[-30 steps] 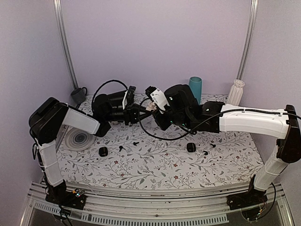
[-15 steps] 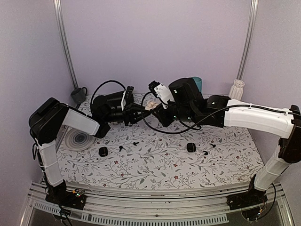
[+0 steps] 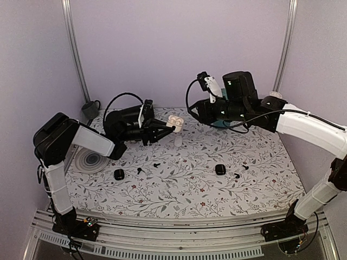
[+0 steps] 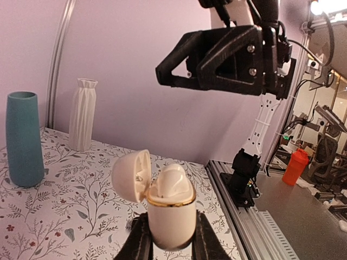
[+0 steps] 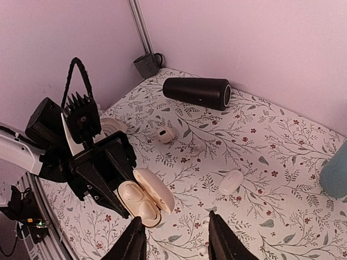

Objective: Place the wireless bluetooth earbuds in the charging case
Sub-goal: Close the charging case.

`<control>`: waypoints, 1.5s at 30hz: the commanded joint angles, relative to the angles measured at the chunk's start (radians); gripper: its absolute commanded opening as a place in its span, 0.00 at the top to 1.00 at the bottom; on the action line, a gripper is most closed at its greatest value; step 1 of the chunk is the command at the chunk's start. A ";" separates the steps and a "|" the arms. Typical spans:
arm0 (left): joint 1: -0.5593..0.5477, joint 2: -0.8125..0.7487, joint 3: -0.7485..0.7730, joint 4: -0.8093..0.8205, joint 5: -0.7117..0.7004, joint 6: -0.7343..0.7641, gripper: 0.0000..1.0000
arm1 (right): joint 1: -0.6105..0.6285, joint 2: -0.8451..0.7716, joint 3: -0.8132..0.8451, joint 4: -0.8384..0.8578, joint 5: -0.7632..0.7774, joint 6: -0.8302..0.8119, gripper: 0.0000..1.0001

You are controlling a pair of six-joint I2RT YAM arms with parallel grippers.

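Note:
My left gripper [image 3: 172,125] is shut on an open white charging case [image 3: 174,122] with a gold rim and holds it above the table. In the left wrist view the case [image 4: 169,216] stands upright between the fingers [image 4: 142,241], lid tipped left, with a white earbud [image 4: 172,183] seated in it. The right wrist view shows two white earbuds [image 5: 132,193] in the case [image 5: 157,192]. My right gripper [image 3: 199,111] is open and empty, raised up and to the right of the case; its jaws [image 5: 174,244] stand apart. Black earbuds [image 3: 156,163] lie on the table.
Two black cases [image 3: 119,174] [image 3: 219,169] and more black earbuds [image 3: 237,175] lie on the floral cloth. A closed white case [image 5: 232,181], a black cylinder [image 5: 198,92], a dark cup [image 3: 90,110], a teal vase [image 4: 24,138], a white vase [image 4: 82,114] and a round coaster [image 3: 91,160] stand around.
My right gripper has drawn away from the case, rising and moving back to the right, empty. The left gripper still holds the open case in about the same place.

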 commanded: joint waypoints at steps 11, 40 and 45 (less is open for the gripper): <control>-0.046 -0.142 -0.071 0.033 0.072 0.173 1.00 | -0.142 0.056 -0.029 0.141 -0.417 0.208 0.53; -0.099 -0.213 -0.043 -0.215 -0.007 0.371 1.00 | -0.141 0.088 -0.080 0.253 -0.804 0.182 0.53; -0.099 -0.211 -0.037 -0.224 -0.011 0.364 1.00 | -0.140 0.065 -0.096 0.252 -0.757 0.178 0.53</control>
